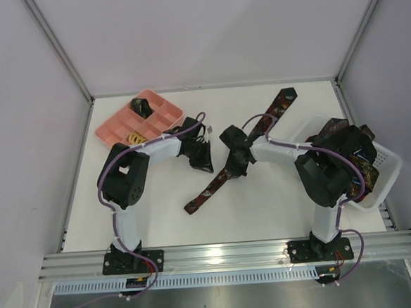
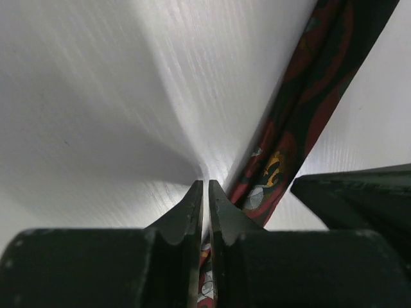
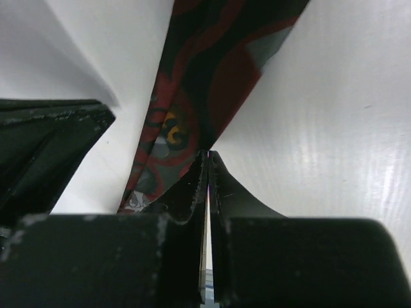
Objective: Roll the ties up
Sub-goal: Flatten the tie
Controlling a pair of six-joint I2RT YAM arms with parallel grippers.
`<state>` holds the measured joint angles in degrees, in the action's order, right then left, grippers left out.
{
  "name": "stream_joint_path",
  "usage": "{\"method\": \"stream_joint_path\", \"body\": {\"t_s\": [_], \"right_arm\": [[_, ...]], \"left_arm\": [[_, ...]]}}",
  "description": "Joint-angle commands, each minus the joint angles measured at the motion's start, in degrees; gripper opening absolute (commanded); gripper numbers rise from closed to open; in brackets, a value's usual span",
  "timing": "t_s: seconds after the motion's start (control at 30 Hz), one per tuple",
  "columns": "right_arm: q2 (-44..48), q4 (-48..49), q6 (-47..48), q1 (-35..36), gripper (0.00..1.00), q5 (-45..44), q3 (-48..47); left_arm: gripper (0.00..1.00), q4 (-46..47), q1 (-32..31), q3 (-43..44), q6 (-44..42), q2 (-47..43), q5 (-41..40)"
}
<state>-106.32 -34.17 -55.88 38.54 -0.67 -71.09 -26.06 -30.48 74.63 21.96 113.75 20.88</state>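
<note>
Top external view showed one patterned tie [image 1: 208, 192] lying diagonally mid-table, running from 1 o'clock down to 7 o'clock. The left gripper [image 1: 205, 162] was clenched just beside it at 9 o'clock. The right gripper [image 1: 236, 167] was clenched over its middle. Whether either pinched fabric could not be told.
</note>
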Motion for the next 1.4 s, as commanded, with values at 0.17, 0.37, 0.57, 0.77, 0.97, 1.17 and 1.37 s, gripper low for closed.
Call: {"method": "stream_joint_path", "body": {"t_s": [0.17, 0.37, 0.57, 0.77, 0.97, 1.17, 1.37], "right_arm": [[-3.5, 3.6, -2.4, 1.9, 0.0, 0.1, -1.9], [-1.4, 1.1, -1.1, 2.1, 0.0, -1.1, -1.6], [5.9, 1.4, 0.7, 2.8, 0.0, -2.4, 7.1], [5.7, 4.4, 1.8, 5.0, 0.0, -4.0, 9.4], [-0.4, 6.0, 2.4, 5.7, 0.0, -3.2, 4.4], [-1.5, 6.4, 3.2, 5.7, 0.0, -1.7, 3.0], [4.4, 2.3, 10.0, 5.8, 0.0, -1.4, 5.5]], "left_arm": [[0.13, -1.4, -0.3, 1.3, -2.5, 2.1, 3.4], [0.13, -1.9, -0.3, 1.8, -3.1, 2.0, 3.1], [0.13, -1.5, -0.3, 2.0, -2.5, 2.2, 5.1], [0.14, -1.8, -0.4, 1.4, -2.4, 2.2, 6.2], [0.14, -1.4, -1.8, 0.2, -1.6, 1.6, 6.8], [0.13, 0.7, -2.0, -2.6, -3.1, -1.0, 3.1], [0.13, -4.7, -0.4, 0.1, -4.4, -5.4, -2.9]]}}
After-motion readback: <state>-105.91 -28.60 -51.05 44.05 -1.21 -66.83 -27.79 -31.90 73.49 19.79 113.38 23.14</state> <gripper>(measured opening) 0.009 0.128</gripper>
